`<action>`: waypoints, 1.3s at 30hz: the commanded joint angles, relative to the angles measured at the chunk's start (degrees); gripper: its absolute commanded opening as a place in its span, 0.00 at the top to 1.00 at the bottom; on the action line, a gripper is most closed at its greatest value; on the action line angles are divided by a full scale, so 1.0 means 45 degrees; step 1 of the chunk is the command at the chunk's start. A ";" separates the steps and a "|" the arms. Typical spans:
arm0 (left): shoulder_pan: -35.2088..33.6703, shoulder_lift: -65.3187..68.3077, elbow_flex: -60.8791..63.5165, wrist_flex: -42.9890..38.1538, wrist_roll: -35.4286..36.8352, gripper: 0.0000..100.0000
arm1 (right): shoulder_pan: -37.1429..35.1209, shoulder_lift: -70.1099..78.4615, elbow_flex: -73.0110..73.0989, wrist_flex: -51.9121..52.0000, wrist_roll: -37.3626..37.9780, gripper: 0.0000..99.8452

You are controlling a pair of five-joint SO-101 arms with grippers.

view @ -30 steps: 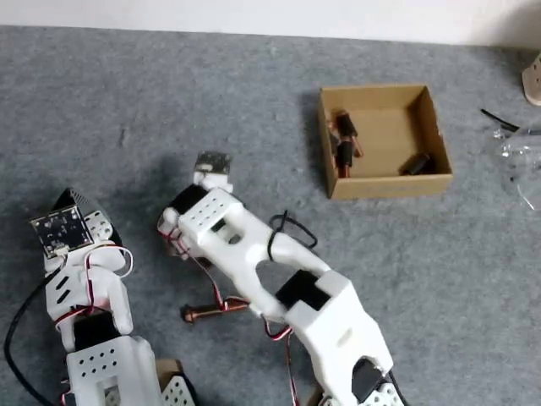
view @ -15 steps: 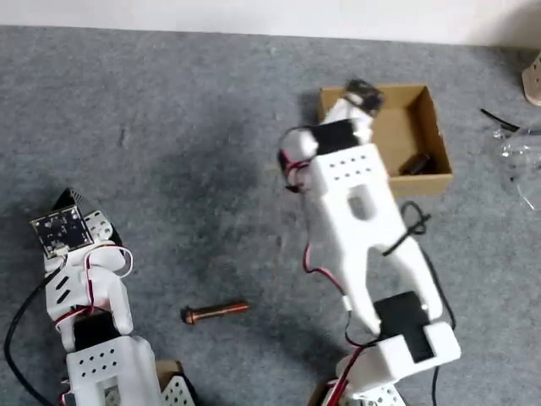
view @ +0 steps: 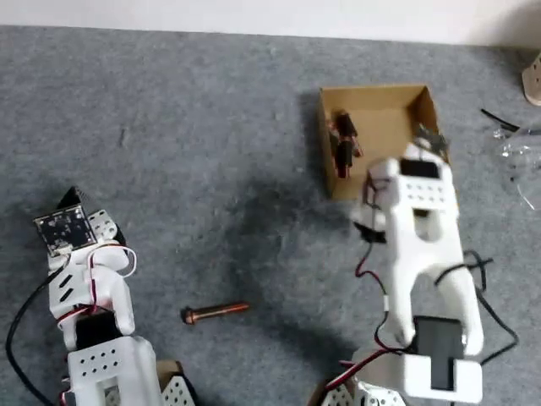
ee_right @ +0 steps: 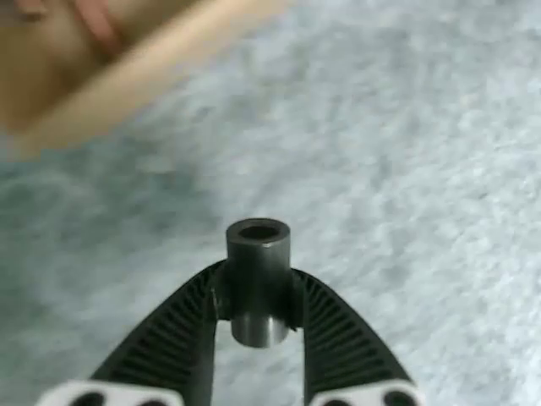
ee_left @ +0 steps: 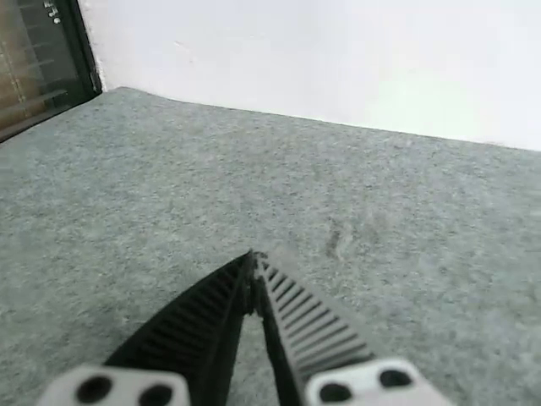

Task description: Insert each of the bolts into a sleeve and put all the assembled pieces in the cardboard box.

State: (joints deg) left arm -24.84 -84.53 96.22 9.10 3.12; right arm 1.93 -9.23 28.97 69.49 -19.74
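Swung over from the bolt (view: 215,311) to beside the cardboard box (view: 325,144), clamping a black sleeve (ee_right: 258,249): right claw (ee_right: 258,279). Left claw (ee_left: 254,269): fingers together, above tabletop (view: 169,127). Bolt: lying well apart from box.

The desk (view: 211,127) is covered edge to edge with a grey, felt-like fabric, slightly mottled, and its far edge meets a white wall (view: 254,15). A small open cardboard box (view: 372,88) stands on the fabric in the far right part, its sides roughly square to the desk's edges. A single copper-coloured bolt (view: 215,311) lies flat on the cover near the front middle, well apart from the box, with its head pointing left and its shaft angled slightly toward the far side. At the right edge lie a clear plastic piece (view: 517,148) and a thin black wire (view: 499,121) just beside it, with a tan object (view: 532,78) farther back.
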 commanded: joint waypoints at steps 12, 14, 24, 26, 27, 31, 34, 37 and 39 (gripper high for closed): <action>0.1534 0.0068 0.0303 -0.0215 0.0039 0.99 | 0.1709 -0.3956 0.6476 -0.5070 0.2032 1.00; 0.2002 0.0068 0.0303 -0.0215 0.0020 0.99 | 0.1592 -0.4659 0.7004 -0.5538 0.2032 1.00; 0.2784 0.0068 0.0303 -0.0156 0.0039 0.99 | 0.1592 -0.8488 1.0110 -0.7922 0.2051 1.00; 0.2706 -0.0049 0.0303 0.0664 0.0039 0.99 | 0.1592 -0.8781 1.0364 -0.7961 0.2051 1.00; 0.2667 -0.0049 0.0166 0.1289 0.0039 0.99 | 0.1592 -0.8781 1.0422 -0.7980 0.2051 1.00; 0.1748 -0.0010 -0.1709 0.5861 0.0352 0.99 | 0.1592 -0.8449 1.0422 -0.8000 0.2051 1.00; 0.1866 0.0166 -0.4484 1.1819 0.2344 0.99 | 0.1592 -0.8137 1.0364 -0.8000 0.2051 1.00; 0.3272 0.1143 -0.5695 1.4144 0.2637 0.99 | 0.1592 -0.7883 1.0383 -0.8000 0.2051 1.00; 0.3858 0.2413 -0.5773 1.3675 0.2462 0.99 | 0.1592 -0.7785 1.0383 -0.8000 0.2051 1.00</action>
State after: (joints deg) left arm -12.79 -82.24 76.00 63.43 13.58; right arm 8.97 -44.48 76.09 35.38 -11.30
